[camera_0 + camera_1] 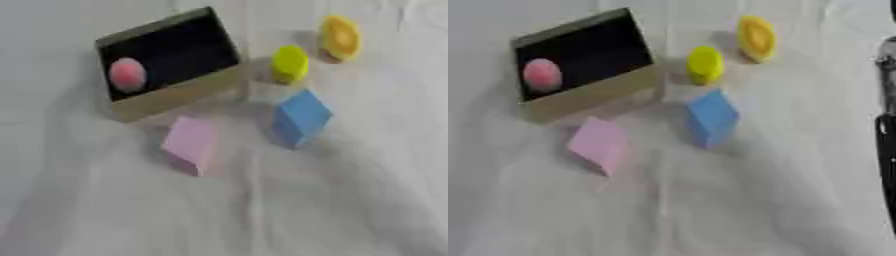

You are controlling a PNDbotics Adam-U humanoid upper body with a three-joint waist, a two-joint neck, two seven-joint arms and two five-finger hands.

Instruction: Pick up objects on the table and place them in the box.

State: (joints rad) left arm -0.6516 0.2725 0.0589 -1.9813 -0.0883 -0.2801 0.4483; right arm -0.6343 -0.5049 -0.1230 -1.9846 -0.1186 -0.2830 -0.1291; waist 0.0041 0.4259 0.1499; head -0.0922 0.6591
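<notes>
- Pink ball (127,74) already in the box (175,92), far left.
- Pink block (191,144), blue block (301,118) near it, loose on counter (262,215).
- Can't tell fingers; right arm (885,150) barely visible.
- Could nudge the yellow piece (290,63) or orange piece (340,38) reaching in.

Dark arm part (887,135) cut off at right edge, hand unseen; pink blob (127,74) in box (175,95) too blurred to ID.

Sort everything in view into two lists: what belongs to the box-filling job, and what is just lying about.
Job:
tan cardboard box with black inside
pink ball in it
pale pink block
blue cube
yellow-green piece
orange-yellow disc

Lying about:
white cloth only
</notes>
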